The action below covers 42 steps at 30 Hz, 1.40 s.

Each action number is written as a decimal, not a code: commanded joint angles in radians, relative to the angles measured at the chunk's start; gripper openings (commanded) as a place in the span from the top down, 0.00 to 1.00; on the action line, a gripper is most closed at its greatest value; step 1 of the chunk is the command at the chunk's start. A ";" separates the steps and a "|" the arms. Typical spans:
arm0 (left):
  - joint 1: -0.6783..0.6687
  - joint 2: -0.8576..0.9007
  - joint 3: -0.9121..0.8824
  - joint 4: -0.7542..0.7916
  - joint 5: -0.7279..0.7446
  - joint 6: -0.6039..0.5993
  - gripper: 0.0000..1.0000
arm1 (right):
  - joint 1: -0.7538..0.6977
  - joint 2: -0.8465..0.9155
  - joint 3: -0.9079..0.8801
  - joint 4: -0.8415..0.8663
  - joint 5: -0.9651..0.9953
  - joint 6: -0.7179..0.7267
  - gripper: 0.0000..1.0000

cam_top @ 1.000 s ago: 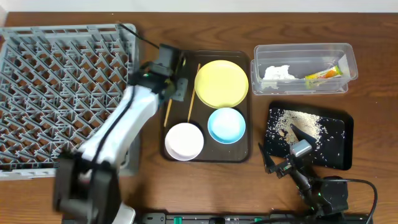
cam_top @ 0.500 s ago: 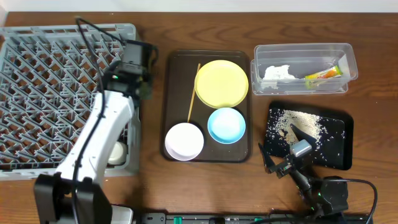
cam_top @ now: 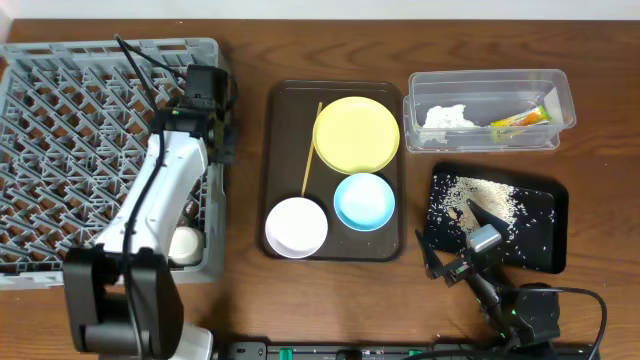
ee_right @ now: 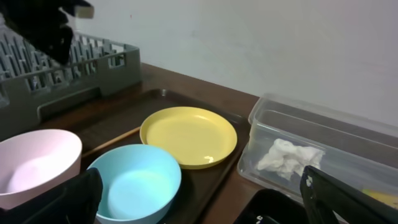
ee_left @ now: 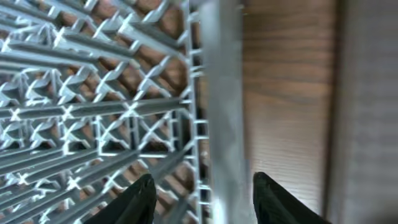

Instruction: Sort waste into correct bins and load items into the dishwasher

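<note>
The grey dish rack (cam_top: 90,150) fills the left side. My left gripper (cam_top: 220,140) is over its right rim, and in the left wrist view (ee_left: 205,186) it is open and empty above the rim (ee_left: 217,93). One chopstick (cam_top: 310,150) lies on the brown tray beside the yellow plate (cam_top: 356,134), the blue bowl (cam_top: 364,201) and the white bowl (cam_top: 296,226). I cannot make out the other chopstick. The clear tub (cam_top: 480,75) holds the napkin (cam_top: 445,117) and the wrapper (cam_top: 520,118). The black tray (cam_top: 555,235) holds crumbs (cam_top: 480,200). My right gripper (cam_top: 450,265) (ee_right: 200,186) is open and empty.
The dark brown tray (cam_top: 275,150) lies between the rack and the bins. The right wrist view shows the blue bowl (ee_right: 134,180), yellow plate (ee_right: 188,135), white bowl (ee_right: 34,158) and clear tub (ee_right: 298,124). Cables run along the front edge.
My left arm moved left from the brown tray to the rack's right rim. One of the two chopsticks is gone from the tray. The right arm has not moved.
</note>
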 commanded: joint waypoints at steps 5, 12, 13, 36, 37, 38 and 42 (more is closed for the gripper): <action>-0.132 -0.081 0.026 0.010 0.323 -0.050 0.49 | -0.003 -0.007 -0.005 0.002 -0.001 -0.009 0.01; -0.240 0.066 -0.013 0.055 0.322 -0.069 0.53 | -0.003 -0.007 -0.004 0.002 -0.001 -0.009 0.01; -0.246 0.091 -0.013 0.063 0.327 -0.069 0.54 | -0.003 -0.007 -0.004 0.002 -0.001 -0.009 0.01; -0.312 0.382 -0.013 0.134 0.241 -0.093 0.75 | -0.003 -0.006 -0.005 0.002 -0.001 -0.009 0.01; -0.311 0.382 -0.013 0.133 0.205 -0.108 0.78 | -0.003 -0.006 -0.005 0.002 -0.001 -0.009 0.01; -0.309 0.382 -0.013 0.129 0.169 -0.123 0.80 | -0.003 -0.007 -0.004 0.002 -0.001 -0.009 0.01; -0.291 0.382 -0.013 0.122 0.118 -0.155 0.94 | -0.003 -0.006 -0.005 0.002 -0.001 -0.009 0.01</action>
